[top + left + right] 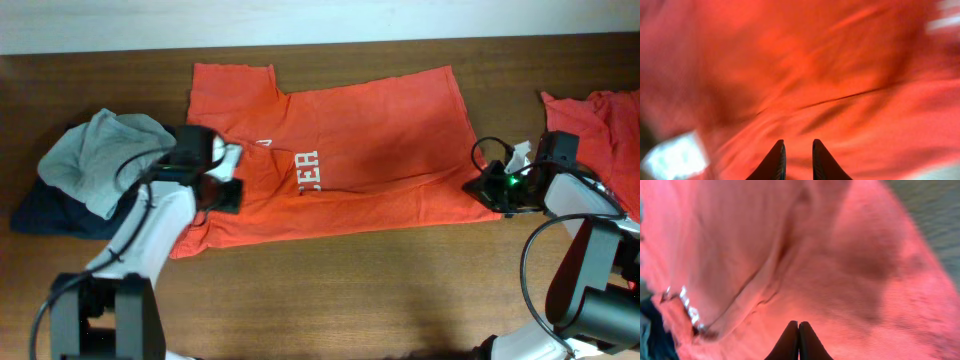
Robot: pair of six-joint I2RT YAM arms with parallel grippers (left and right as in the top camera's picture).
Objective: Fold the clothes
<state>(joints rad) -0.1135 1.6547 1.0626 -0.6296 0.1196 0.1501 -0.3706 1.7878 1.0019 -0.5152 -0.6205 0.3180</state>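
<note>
item: orange-red t-shirt (370, 150), white print; i read only the letters "er". nothing else legible in my views.

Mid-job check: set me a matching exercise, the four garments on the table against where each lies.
Things: 1 spread orange T-shirt; 2 grey garment; 3 navy garment; 4 crumpled orange garment.
Places: A far right edge; B centre; C left, under another garment; D left, atop another garment.
Pairs: 1-B; 2-D; 3-C; 4-A.
</note>
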